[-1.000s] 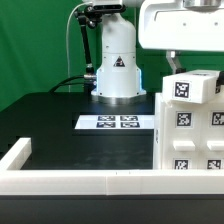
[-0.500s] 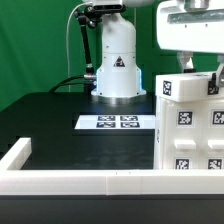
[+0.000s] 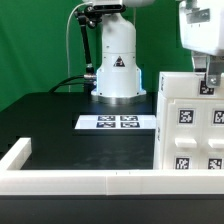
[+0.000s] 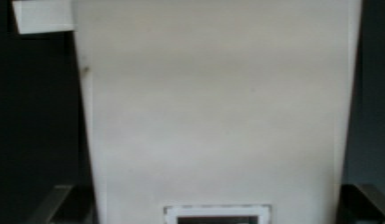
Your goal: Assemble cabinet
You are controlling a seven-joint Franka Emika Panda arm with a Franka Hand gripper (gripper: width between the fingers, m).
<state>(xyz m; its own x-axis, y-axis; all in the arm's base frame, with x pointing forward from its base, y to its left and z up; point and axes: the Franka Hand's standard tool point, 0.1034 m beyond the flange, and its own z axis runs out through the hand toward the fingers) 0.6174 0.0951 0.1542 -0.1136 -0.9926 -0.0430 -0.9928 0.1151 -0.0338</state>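
Hand (image 3: 208, 82) has turned in place above the cabinet (image 3: 190, 125) top at the exterior view's far right edge, grip state impossible to tell, while the tagged block it hovered over is still on the cabinet top, the cabinet standing right on the surface (image 3: 60, 125), suggesting that part is seated.

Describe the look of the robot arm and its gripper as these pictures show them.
The arm's base is a rounded white column with a black triangular mark on its front, standing on a grey foot. A black joint section tops it, and a black cable loops down beside it. The gripper is partly out of frame: a boxy white and light grey housing above a silvery metal finger. The wrist view shows a large white block between dark finger edges.
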